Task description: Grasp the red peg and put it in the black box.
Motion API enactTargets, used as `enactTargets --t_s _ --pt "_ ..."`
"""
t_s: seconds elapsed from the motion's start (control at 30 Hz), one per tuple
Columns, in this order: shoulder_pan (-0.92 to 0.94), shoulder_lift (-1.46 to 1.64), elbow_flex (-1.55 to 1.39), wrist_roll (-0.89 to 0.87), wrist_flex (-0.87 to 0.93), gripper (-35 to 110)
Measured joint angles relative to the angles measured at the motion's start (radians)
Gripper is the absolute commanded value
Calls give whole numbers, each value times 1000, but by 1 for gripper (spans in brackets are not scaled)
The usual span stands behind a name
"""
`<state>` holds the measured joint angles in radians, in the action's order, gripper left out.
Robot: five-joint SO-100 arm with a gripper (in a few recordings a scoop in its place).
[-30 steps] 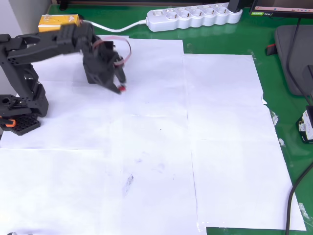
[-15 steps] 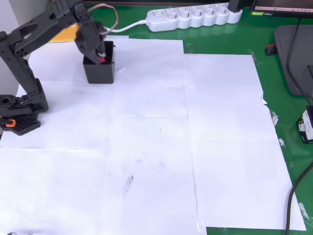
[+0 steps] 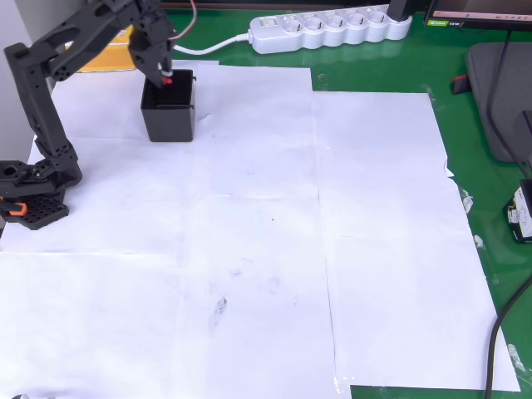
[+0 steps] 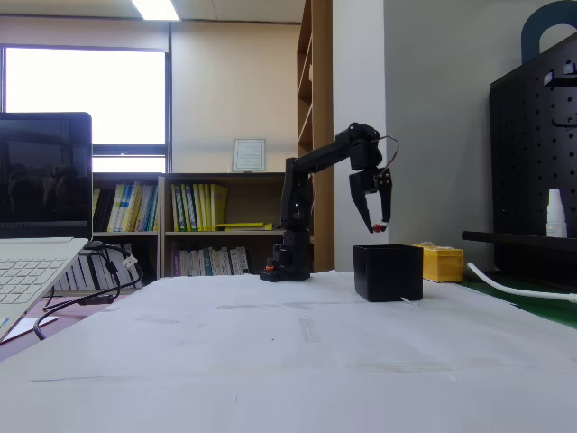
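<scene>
The black box (image 3: 170, 120) stands on the white paper at the upper left of the overhead view, and right of centre in the fixed view (image 4: 388, 272). My gripper (image 3: 165, 78) hangs above the box's far-left part, fingers pointing down, and is shut on the red peg (image 3: 167, 81). In the fixed view the gripper (image 4: 376, 227) holds the red peg (image 4: 379, 229) a short way above the box's open top, clear of its rim.
A yellow block (image 3: 106, 51) lies behind the box, partly hidden by the arm. A white power strip (image 3: 328, 29) runs along the far edge. The arm's base (image 3: 33, 195) sits at the left. White paper sheets (image 3: 249, 249) cover the green table. A laptop (image 4: 36, 225) stands near the fixed camera.
The gripper has carried the red peg from the paper just right of the box up and back, and now holds it over the box's opening.
</scene>
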<state>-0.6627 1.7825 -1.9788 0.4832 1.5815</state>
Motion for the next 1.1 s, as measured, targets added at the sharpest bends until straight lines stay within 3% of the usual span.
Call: enactTargets --t_s 0.7,0.77,0.8,0.83,1.1 --pt "-2 -5 54 0 28 0" --pt "-2 -9 64 5 26 10" --pt "-2 -11 69 9 26 33" --pt "-2 -12 69 17 37 39" --pt "21 -25 74 52 67 39"
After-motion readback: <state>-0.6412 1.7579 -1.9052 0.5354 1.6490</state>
